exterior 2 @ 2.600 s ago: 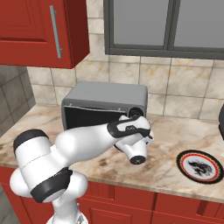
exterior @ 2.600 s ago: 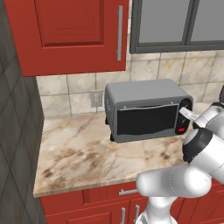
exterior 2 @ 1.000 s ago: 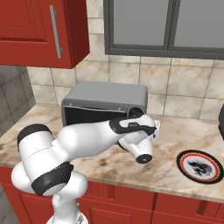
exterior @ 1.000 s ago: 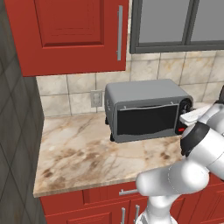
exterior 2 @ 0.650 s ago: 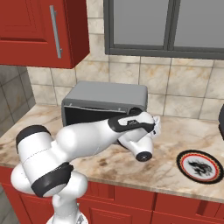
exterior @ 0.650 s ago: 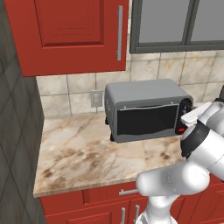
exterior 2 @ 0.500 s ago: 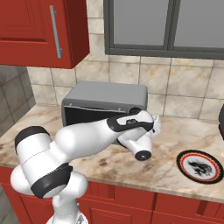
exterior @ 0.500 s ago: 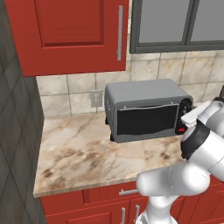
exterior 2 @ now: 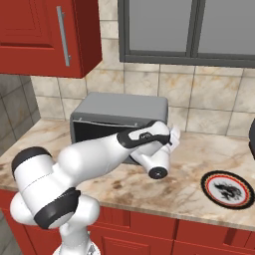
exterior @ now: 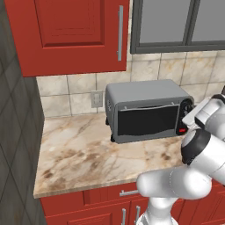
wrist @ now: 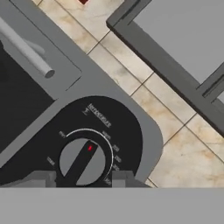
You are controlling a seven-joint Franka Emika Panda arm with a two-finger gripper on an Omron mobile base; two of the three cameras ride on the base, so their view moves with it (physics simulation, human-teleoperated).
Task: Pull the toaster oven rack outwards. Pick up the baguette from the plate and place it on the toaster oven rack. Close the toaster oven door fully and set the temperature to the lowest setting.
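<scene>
The grey toaster oven [exterior: 147, 94] stands on the counter against the tiled wall, and its dark glass door [exterior: 147, 119] is closed. My gripper [exterior: 190, 117] is at the black control strip on the oven's right end, also seen at gripper [exterior 2: 174, 133]. In the hand view a round grey knob [wrist: 82, 161] with a red mark sits between the two fingertips [wrist: 43, 179], with a slight gap on each side. The gripper [wrist: 83, 179] is open. The door's grey handle bar [wrist: 26, 50] runs at the upper left. The rack and the baguette are hidden.
A round plate [exterior 2: 229, 189] with a dark pattern lies on the counter right of the oven. Bare marble counter [exterior: 74, 149] stretches left of the oven. A wall outlet [exterior: 97, 98] sits behind it. Red cabinets [exterior: 74, 35] hang overhead.
The hand has shifted slightly at the control strip and its fingers stand a little wider. The oven and plate have not moved.
</scene>
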